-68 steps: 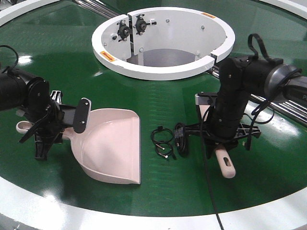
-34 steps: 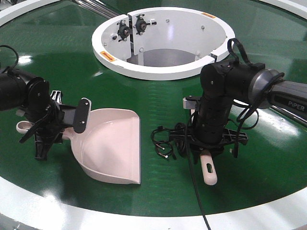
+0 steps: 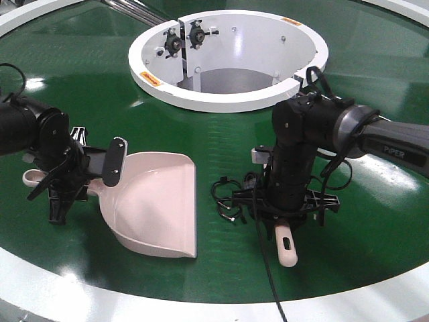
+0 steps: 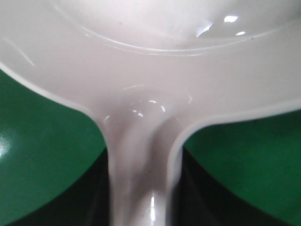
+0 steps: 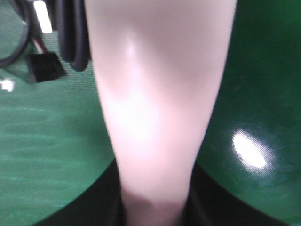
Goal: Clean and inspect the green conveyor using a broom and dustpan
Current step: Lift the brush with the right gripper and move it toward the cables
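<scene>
The dustpan (image 3: 161, 201) lies on the green conveyor (image 3: 87, 87), its flat lip facing right. My left gripper (image 3: 74, 181) is shut on the dustpan's handle (image 4: 138, 179); the pan (image 4: 155, 52) fills the top of the left wrist view. My right gripper (image 3: 285, 204) is shut on the broom, whose handle end (image 3: 286, 249) sticks out toward the front. The broom handle (image 5: 155, 94) fills the right wrist view. The bristles are hidden under the arm. The broom stands just right of the black cable scraps (image 3: 228, 199), which lie between it and the dustpan lip.
The white hub opening (image 3: 228, 100) with black fittings inside sits at the back centre. The white outer rim (image 3: 134, 302) runs along the front. Chrome rollers (image 3: 134, 10) show at the back. A small connector and cable loop (image 5: 33, 61) lie left of the broom handle.
My right arm has swept left with the broom, from right of the cable scraps to right beside them. The left arm and the dustpan have not moved.
</scene>
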